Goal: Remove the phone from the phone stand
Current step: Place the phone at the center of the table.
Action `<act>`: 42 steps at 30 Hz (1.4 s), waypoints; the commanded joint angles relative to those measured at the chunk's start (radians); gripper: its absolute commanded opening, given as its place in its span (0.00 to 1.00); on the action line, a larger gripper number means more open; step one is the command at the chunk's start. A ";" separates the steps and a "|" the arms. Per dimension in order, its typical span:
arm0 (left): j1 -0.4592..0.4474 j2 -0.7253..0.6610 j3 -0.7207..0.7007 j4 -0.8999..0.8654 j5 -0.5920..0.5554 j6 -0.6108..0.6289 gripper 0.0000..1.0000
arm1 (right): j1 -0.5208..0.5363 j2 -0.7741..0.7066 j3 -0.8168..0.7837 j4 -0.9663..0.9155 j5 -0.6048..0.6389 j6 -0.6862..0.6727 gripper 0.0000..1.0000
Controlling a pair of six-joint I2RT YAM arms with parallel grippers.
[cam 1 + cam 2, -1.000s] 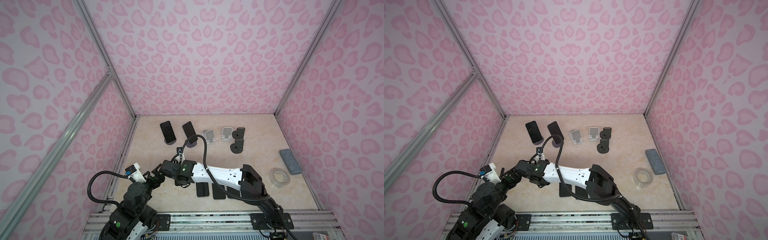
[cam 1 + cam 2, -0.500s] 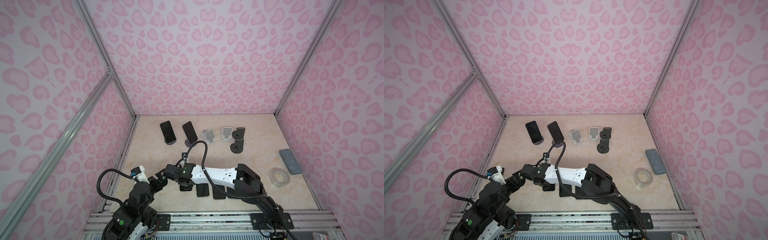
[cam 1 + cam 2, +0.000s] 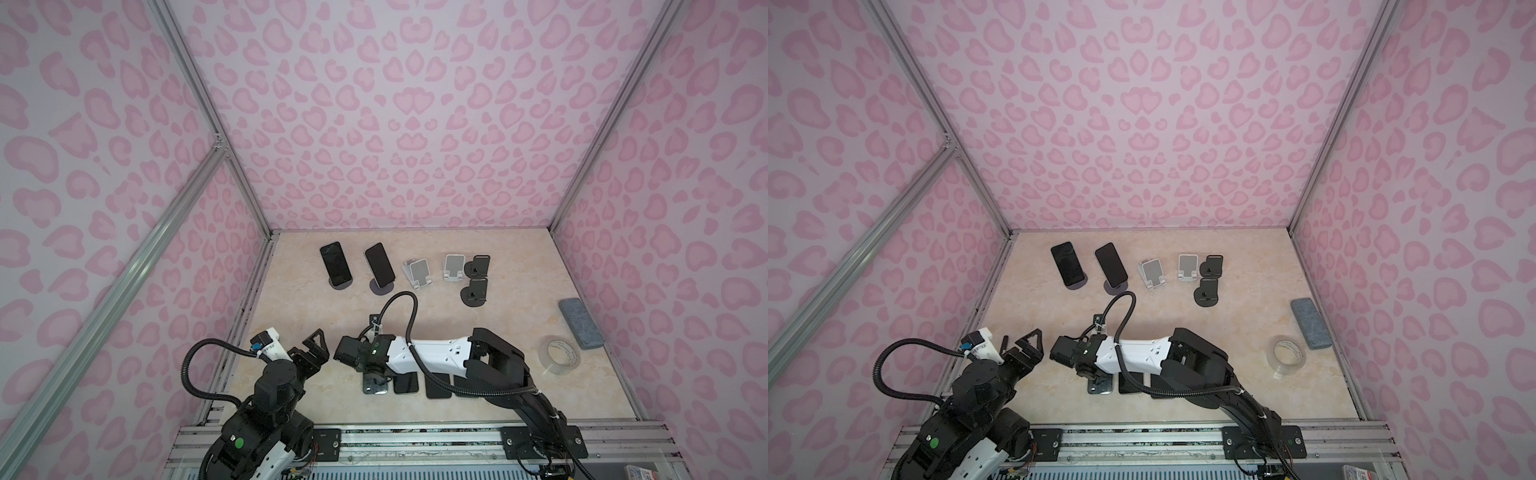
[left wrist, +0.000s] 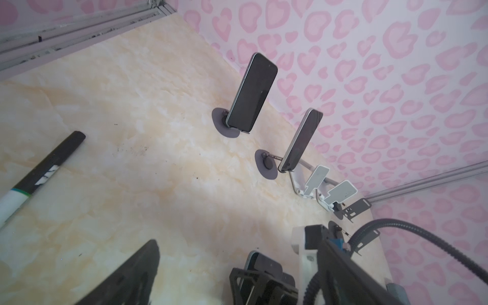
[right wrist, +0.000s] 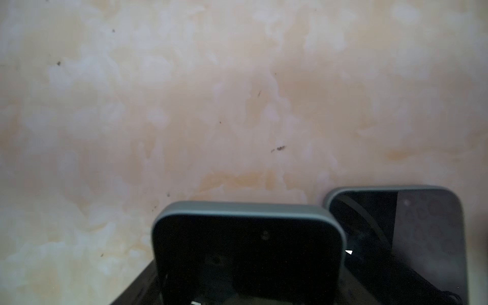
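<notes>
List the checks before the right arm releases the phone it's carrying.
1. Right gripper closed on held phone: ok, the wrist view shows it between the jaws.
2. Held phone resting on the table: cannot tell.
3. Clear of the flat phone beside it: ok, a gap shows in both top views.
4. Left gripper open and off to the side: ok.
5. Task finished: not ok, far-left phone and next standing phone are propped upright at the back.

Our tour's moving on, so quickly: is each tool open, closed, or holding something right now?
Left tool: open, holding nothing.
Right tool: closed on a phone.
</notes>
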 commanded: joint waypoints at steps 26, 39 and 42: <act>0.001 0.125 -0.002 0.085 -0.006 -0.134 0.96 | -0.040 0.033 -0.089 0.194 -0.173 -0.036 0.79; 0.001 0.127 0.006 0.070 0.000 -0.144 0.97 | -0.035 -0.032 -0.136 0.300 -0.182 -0.083 0.82; 0.001 0.130 0.012 0.080 0.013 -0.125 0.97 | -0.036 -0.071 -0.173 0.336 -0.191 -0.116 0.84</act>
